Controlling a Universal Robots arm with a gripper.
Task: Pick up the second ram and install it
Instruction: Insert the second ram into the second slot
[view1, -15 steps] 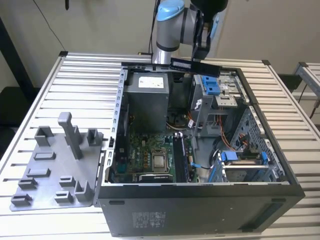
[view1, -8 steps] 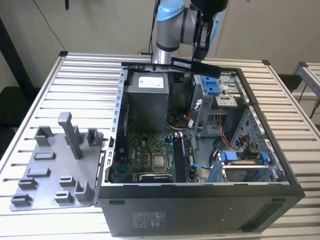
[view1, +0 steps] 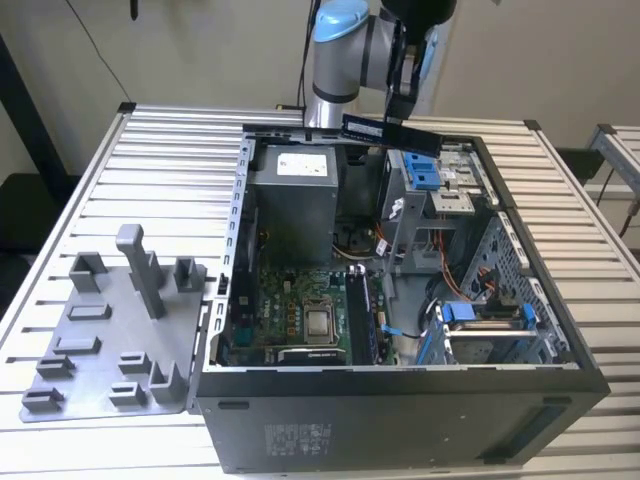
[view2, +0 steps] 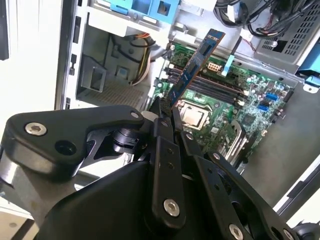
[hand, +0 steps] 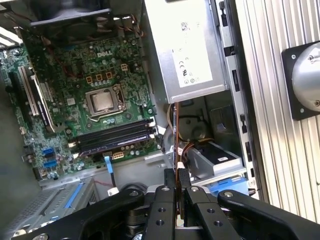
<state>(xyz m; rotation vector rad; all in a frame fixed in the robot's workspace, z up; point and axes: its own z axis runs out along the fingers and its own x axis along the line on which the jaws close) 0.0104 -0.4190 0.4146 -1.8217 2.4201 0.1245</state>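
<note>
Above the far side of the open computer case (view1: 400, 425), the gripper (view1: 402, 110) is clamped on the second ram (view1: 368, 128), held roughly level in the air. Pickup looks done; the stick is not yet seated in the motherboard's memory slots (hand: 116, 137).

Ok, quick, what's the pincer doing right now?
Pincer: closed, holding the RAM stick.

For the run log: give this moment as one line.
gripper: shut on second ram | position: in air above open computer case | install: not yet done
</note>
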